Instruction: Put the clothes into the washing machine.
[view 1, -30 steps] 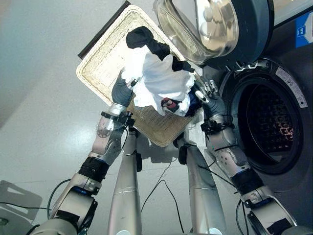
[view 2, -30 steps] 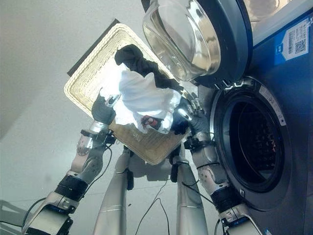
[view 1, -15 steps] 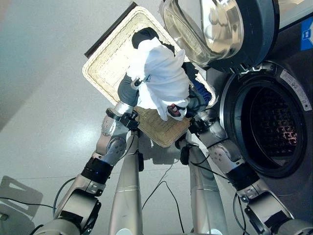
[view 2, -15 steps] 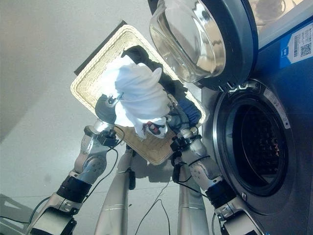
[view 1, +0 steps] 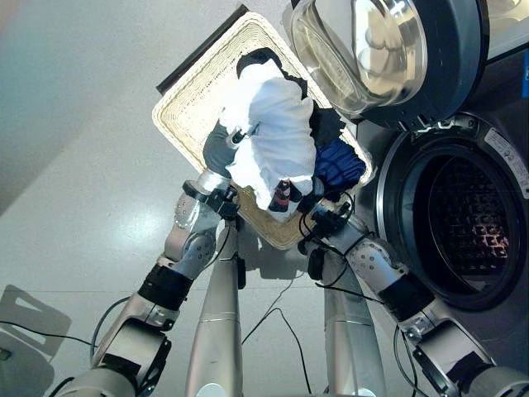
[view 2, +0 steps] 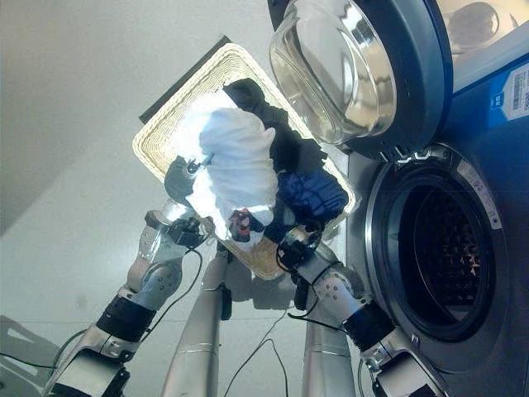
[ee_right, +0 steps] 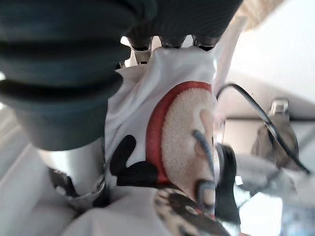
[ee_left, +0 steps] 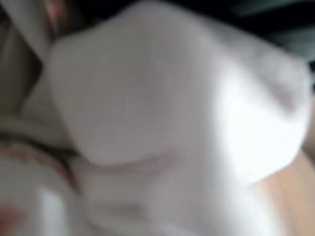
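1. My left hand point(view 1: 220, 149) and right hand point(view 1: 318, 208) are both up against the bunched white printed garment point(view 1: 273, 141), lifted above the pale woven rectangular basket point(view 1: 186, 107).
2. In the right wrist view the right hand's fingers are open against the cloth; whether the left's are closed I cannot tell (they're buried in fabric).
3. A dark blue garment point(view 2: 312, 195) and a black one point(view 2: 248, 93) sit in the basket.
4. The front-loading washing machine's steel drum point(view 1: 473, 227) looks empty, its round glass door point(view 1: 372, 50) open, so I judge nothing loaded yet.
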